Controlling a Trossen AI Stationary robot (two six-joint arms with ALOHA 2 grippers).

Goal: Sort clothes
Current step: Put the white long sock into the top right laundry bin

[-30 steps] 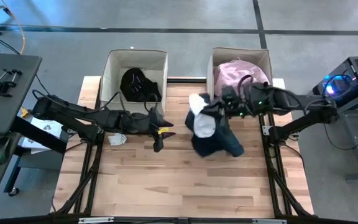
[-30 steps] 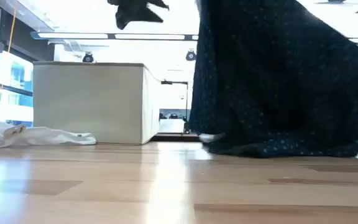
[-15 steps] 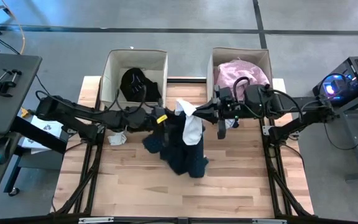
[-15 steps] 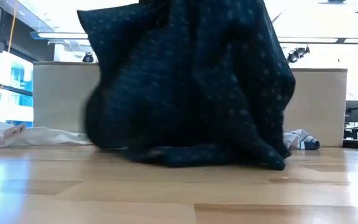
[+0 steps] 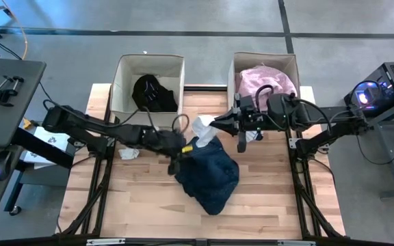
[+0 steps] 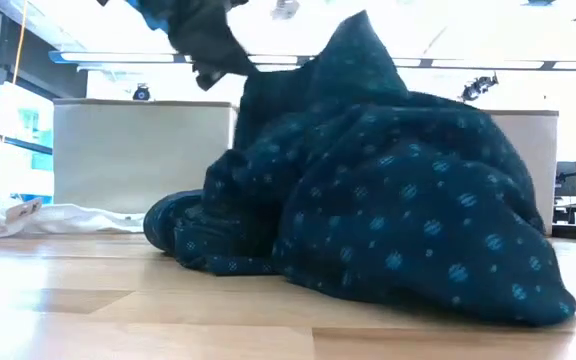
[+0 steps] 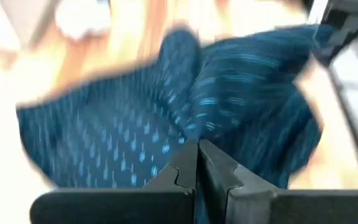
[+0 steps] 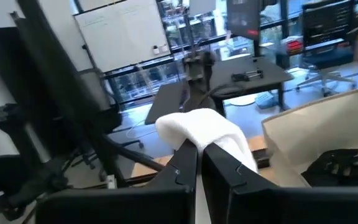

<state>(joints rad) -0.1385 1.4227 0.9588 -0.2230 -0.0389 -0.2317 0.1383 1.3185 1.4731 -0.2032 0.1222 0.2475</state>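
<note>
The navy white-dotted dress (image 5: 211,178) lies heaped on the table's middle, and one part rises toward my left gripper. It fills the low view (image 6: 398,220). My right gripper (image 5: 214,123) is shut on a white cloth, above the table between the two boxes. My left gripper (image 5: 181,147) is shut at the dress's left edge, and the dress spreads beyond its fingers in the left wrist view (image 7: 135,137). A black garment (image 5: 152,92) lies in the left box and the pink shirt (image 5: 262,80) in the right box. My left gripper pinches a fold of the dress at its upper left edge (image 7: 190,134) between its shut fingers, coming from the table's left. The fabric creases run to the fingertips. The rest of the dress lies on the table below. My right gripper pinches the white cloth (image 8: 197,127) between its two fingers, coming level from the table's right. The cloth bulges out beyond the fingertips. It is lifted clear, and the dress lies below it on the table.
Two beige fabric boxes stand at the far edge, left (image 5: 123,68) and right (image 5: 234,65). Another white cloth (image 5: 128,152) lies on the table under my left arm and also shows in the low view (image 6: 68,218). Bare wood lies toward the near edge.
My right gripper has moved a little toward the table's left with the white cloth. The dress swung left, then sank into a heap on the table. My left gripper has met the dress's left side and drawn back a little toward the near edge.
</note>
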